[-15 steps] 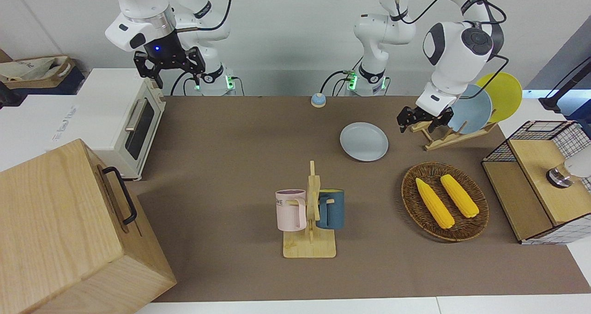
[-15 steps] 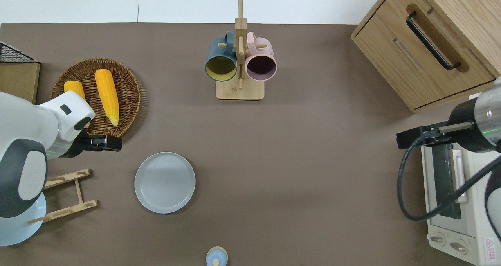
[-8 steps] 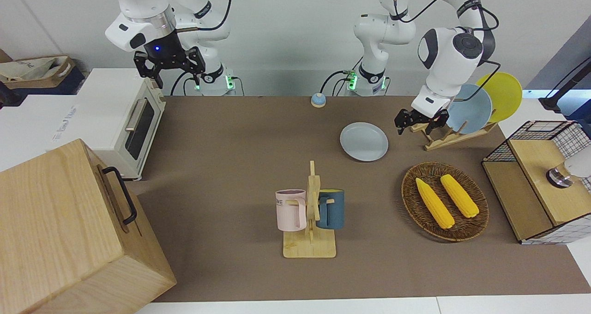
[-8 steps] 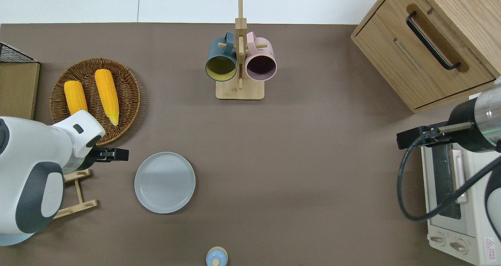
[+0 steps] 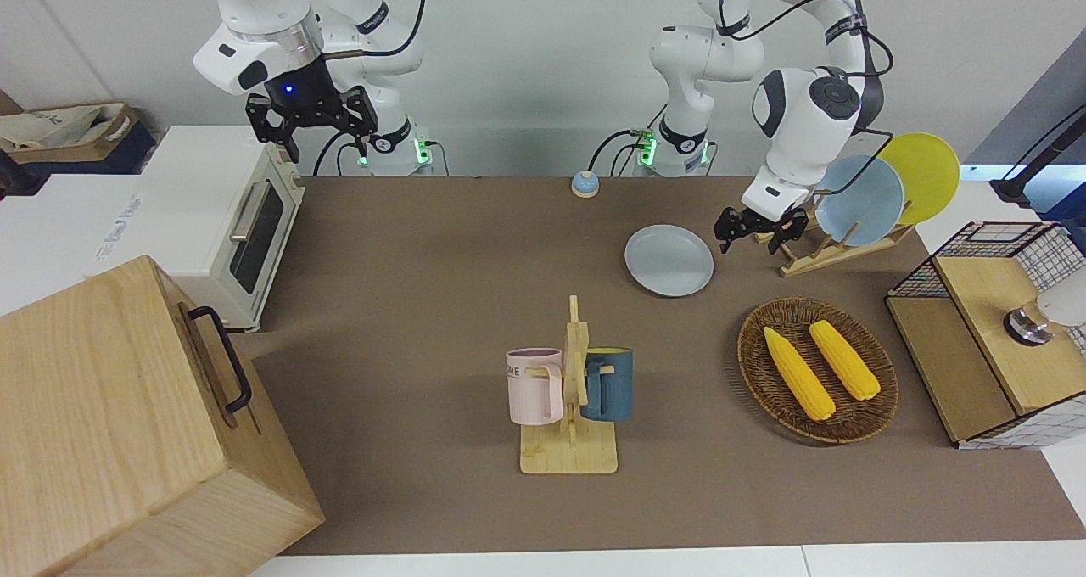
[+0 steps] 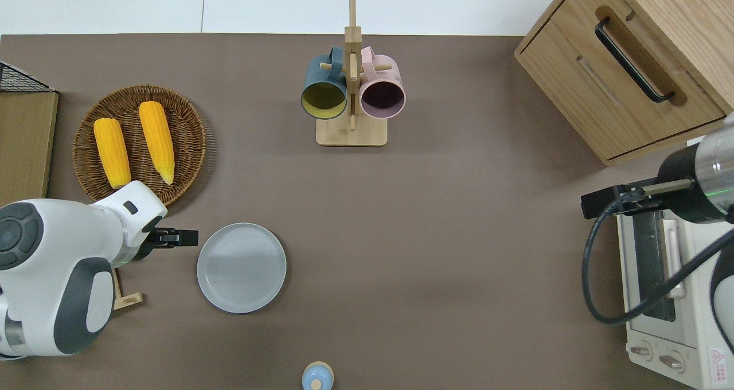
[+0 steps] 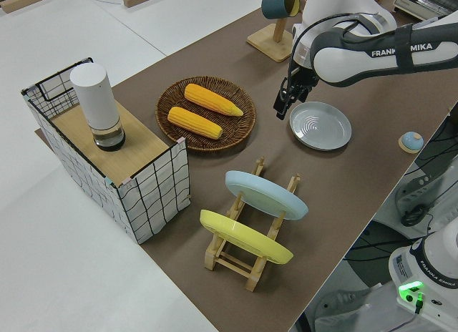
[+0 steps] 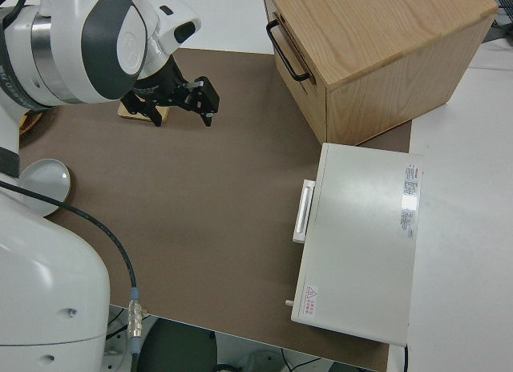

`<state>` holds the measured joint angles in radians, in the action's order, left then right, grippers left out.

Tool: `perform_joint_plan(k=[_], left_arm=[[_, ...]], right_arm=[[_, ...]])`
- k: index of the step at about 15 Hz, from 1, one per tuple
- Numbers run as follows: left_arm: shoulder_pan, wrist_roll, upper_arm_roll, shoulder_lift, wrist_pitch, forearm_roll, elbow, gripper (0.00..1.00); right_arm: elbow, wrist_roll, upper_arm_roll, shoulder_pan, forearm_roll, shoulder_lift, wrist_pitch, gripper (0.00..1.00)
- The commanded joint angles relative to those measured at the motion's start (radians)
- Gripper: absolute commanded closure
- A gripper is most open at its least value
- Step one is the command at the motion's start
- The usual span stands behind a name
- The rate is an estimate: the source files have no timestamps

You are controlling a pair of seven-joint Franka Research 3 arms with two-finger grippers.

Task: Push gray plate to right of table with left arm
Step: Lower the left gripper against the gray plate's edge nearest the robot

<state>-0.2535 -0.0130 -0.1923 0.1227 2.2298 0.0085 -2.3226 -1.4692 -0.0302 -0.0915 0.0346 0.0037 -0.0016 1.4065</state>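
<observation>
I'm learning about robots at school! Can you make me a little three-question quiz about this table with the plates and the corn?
1. True or false: the round pale gray plate lies flat on the brown table.
2. How many yellow corn cobs lie in the round woven wicker basket?
3. Which is right beside the gray plate? A) the black left gripper B) the wooden mug rack C) the white toaster oven

Key: 1 true; 2 two; 3 A.

Gray plate (image 6: 241, 267) empty, flat on table (image 6: 459, 235), toward left arm's end.
</observation>
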Motion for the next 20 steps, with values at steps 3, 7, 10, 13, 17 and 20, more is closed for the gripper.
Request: perform_joint_plan(k=[3,7,10,13,17,20], left_arm=[[0.0,-0.013,0.002,0.031,0.071,0.021,-0.089,0.0],[-0.001,-0.013,0.002,0.028,0.1,0.021,-0.123,0.0],[-0.001,-0.013,0.002,0.023,0.105,0.021,-0.13,0.01],[-0.009,-0.022,0.007,0.008,0.119,0.021,-0.133,0.01],[-0.016,-0.061,0.011,-0.012,0.198,0.021,-0.176,0.01],[-0.018,-0.067,0.019,-0.031,0.22,0.021,-0.179,0.01]], right_arm=[[0.001,0.003,-0.005,-0.012,0.01,-0.006,-0.012,0.017],[0.0,0.003,-0.005,-0.012,0.01,-0.006,-0.012,0.017],[0.001,0.003,-0.005,-0.012,0.01,-0.006,-0.012,0.017],[0.001,0.003,-0.005,-0.012,0.01,-0.006,-0.012,0.017],[0.001,0.003,-0.005,-0.012,0.009,-0.006,-0.011,0.017],[0.0,0.003,-0.005,-0.012,0.01,-0.006,-0.011,0.017]])
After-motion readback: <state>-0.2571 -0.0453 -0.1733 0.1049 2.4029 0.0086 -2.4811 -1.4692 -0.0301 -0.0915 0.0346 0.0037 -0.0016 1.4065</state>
